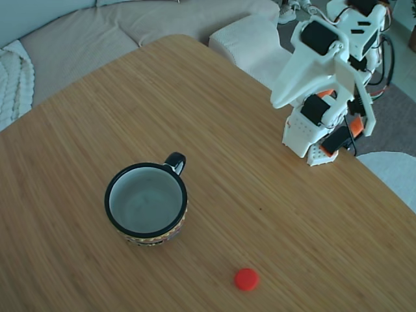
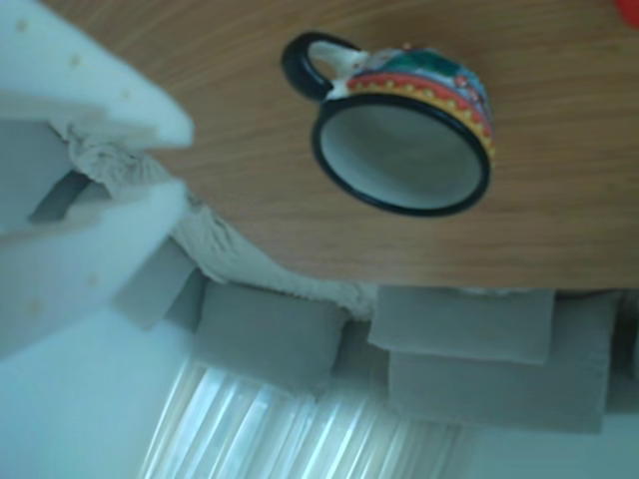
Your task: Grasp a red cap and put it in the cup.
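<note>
Red cap [image 1: 246,279]: flat on table [image 1: 214,110], near front edge, right of cup [image 1: 146,203], apart from it. Cup: upright, empty. Gripper [image 1: 323,155]: folded at base, holding nothing; opening indiscernible. Risk: thin cap slipping from fingers.

Red cap [image 1: 247,279]: small, flat, round, bright red; lies flat on the wooden surface [image 1: 260,149], apart from the cup, lower right of it in the fixed view.

Cup [image 1: 146,202]: wide mug, upright, empty; black rim and handle, pale grey-white interior, multicoloured patterned band [image 2: 439,80] outside.
</note>
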`<state>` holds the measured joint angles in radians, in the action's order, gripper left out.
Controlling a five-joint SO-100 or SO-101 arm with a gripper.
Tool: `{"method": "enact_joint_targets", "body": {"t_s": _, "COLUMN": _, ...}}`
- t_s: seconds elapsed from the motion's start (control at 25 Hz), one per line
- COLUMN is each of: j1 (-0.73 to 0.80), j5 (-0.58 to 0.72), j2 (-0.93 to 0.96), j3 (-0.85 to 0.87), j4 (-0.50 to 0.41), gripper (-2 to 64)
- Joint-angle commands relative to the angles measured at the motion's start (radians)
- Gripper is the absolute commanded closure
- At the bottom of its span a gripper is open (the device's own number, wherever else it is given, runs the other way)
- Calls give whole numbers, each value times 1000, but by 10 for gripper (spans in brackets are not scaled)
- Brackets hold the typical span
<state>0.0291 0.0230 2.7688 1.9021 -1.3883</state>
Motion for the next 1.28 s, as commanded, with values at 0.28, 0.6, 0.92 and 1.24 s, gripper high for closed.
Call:
{"method": "enact_joint_targets", "body": {"t_s": 0.28, "j1": 224, "j5": 8, "j2": -48, "j3": -9, "j4": 21, "gripper": 611}}
{"method": "enact_joint_targets", "body": {"t_s": 0.6, "j1": 482, "j5": 6, "j2": -95, "j3": -21, "j4": 54, "gripper": 617}}
{"method": "enact_joint_targets", "body": {"t_s": 0.92, "j1": 534, "j5": 3, "j2": -156, "j3": -31, "j4": 98, "gripper": 618}}
{"method": "enact_joint_targets", "body": {"t_s": 1.24, "j1": 465, "j5": 3, "j2": -330, "j3": -221, "j4": 118, "gripper": 618}}
